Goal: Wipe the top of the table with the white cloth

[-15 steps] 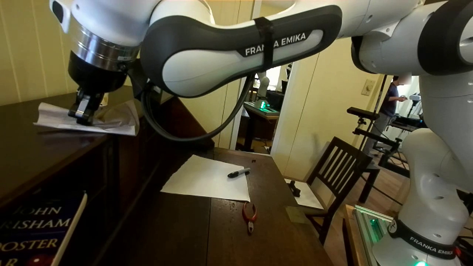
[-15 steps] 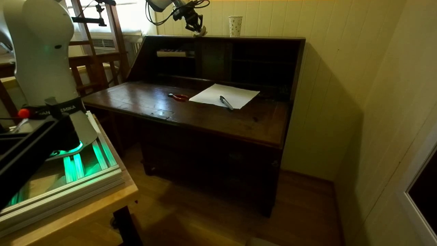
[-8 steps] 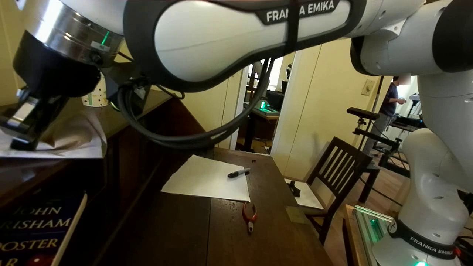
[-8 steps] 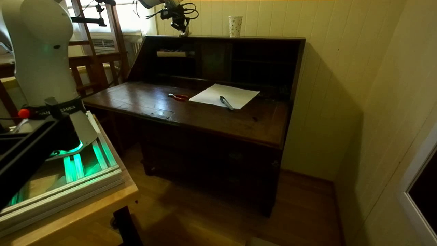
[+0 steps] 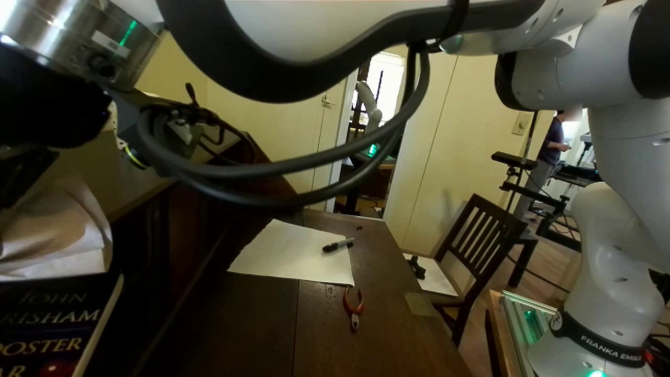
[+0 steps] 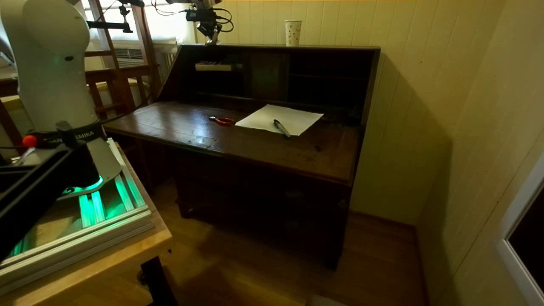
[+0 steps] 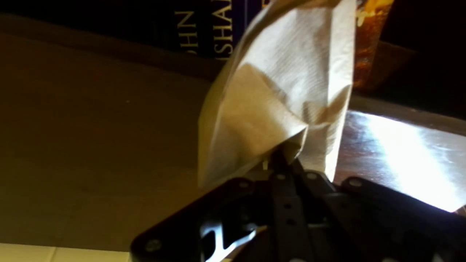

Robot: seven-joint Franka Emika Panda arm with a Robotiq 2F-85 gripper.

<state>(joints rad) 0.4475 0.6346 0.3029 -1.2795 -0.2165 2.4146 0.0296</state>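
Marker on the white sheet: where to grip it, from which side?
Probably mid-length on the marker, from straight above, with the gripper turned to close across its long sides: it is slim, straight and lies flat on the white sheet, apart from the pliers. The gripper holds the white cloth, so that would likely need setting down first.

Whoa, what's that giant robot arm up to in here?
The robot arm has its hand closed on a white cloth up at the top of the dark wooden table, apparently for wiping it. In the wrist view the cloth crosses the front edge and hides part of a book. A cup stands upright up there too. Lower down on the table, a pen lies on a sheet of paper, with red-handled pliers beside it.
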